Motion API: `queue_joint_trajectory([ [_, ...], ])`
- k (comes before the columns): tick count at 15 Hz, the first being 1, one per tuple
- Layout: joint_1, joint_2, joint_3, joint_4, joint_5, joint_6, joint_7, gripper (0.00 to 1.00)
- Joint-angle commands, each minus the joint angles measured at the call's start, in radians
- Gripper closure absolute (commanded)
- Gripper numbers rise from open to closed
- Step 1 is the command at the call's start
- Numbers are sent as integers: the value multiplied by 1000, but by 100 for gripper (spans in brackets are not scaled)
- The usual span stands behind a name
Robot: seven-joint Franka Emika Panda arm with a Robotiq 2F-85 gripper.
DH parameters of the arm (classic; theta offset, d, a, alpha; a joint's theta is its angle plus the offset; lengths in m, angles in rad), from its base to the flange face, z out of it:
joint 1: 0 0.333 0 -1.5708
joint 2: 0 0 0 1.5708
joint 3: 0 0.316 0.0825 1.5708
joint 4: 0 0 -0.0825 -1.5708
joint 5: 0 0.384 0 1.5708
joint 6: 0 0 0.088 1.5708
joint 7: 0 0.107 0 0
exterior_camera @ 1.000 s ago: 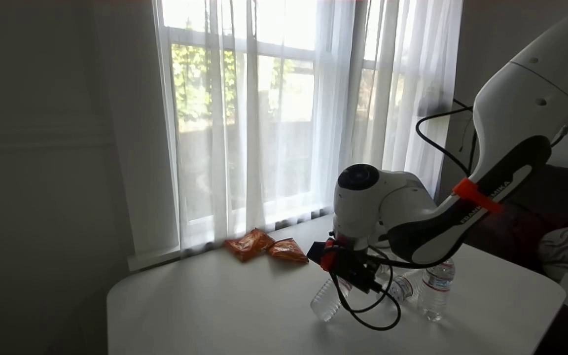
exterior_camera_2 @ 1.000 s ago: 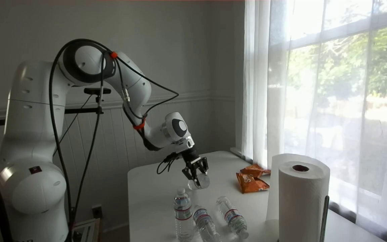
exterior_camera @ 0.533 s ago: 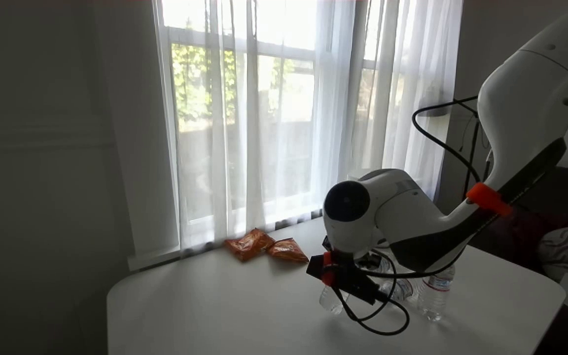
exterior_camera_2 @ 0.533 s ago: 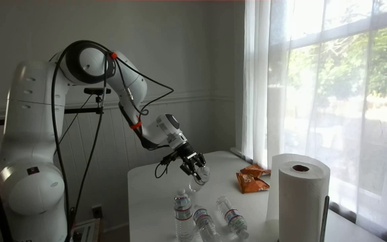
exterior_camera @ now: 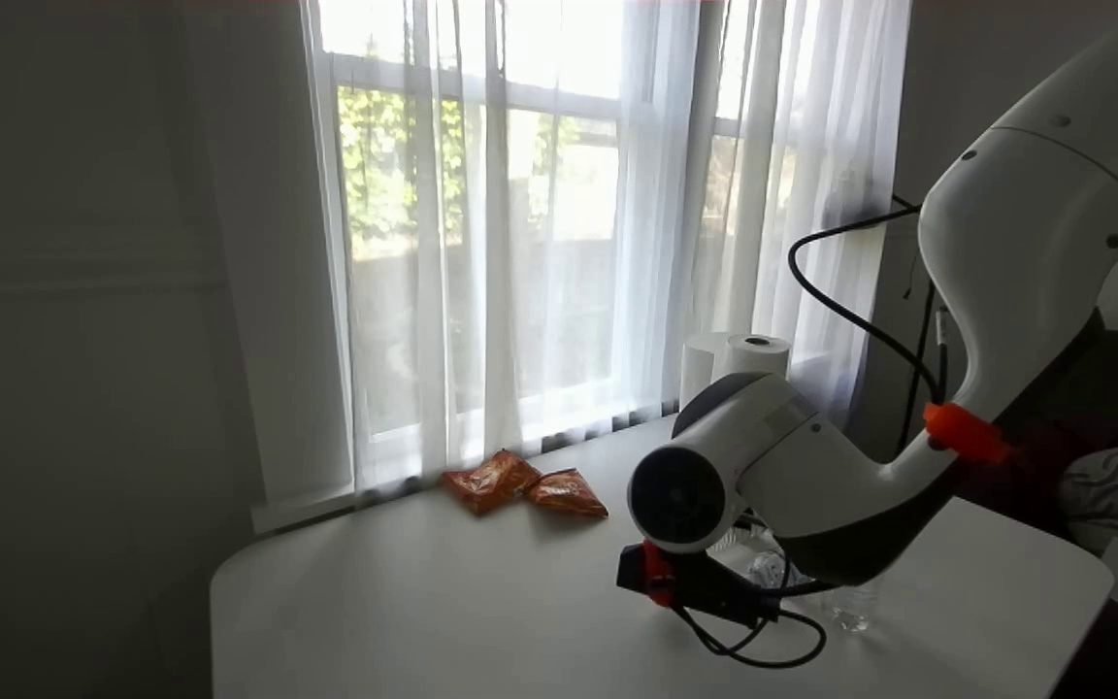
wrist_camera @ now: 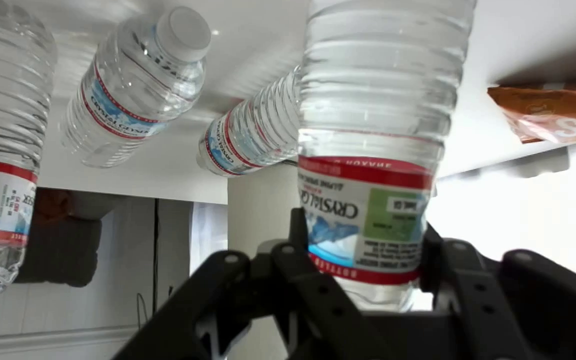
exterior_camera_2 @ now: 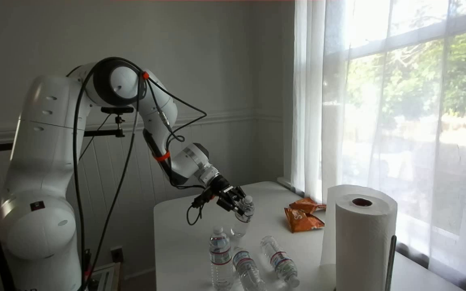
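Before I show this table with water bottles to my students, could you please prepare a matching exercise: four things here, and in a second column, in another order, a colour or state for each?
1. Pincer
2. Snack bags
3. Paper towel roll
4. Curtains

A. Orange
B. Sheer, hanging
C. Closed on a water bottle
D. Standing upright

Right pairs: 1-C; 2-A; 3-D; 4-B.
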Motion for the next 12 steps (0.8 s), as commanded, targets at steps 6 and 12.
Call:
queue_joint_trajectory([
  [6, -9, 102, 79, 62, -222, -202, 31, 77],
  [12, -8, 165, 105, 74, -305, -267, 25, 77],
])
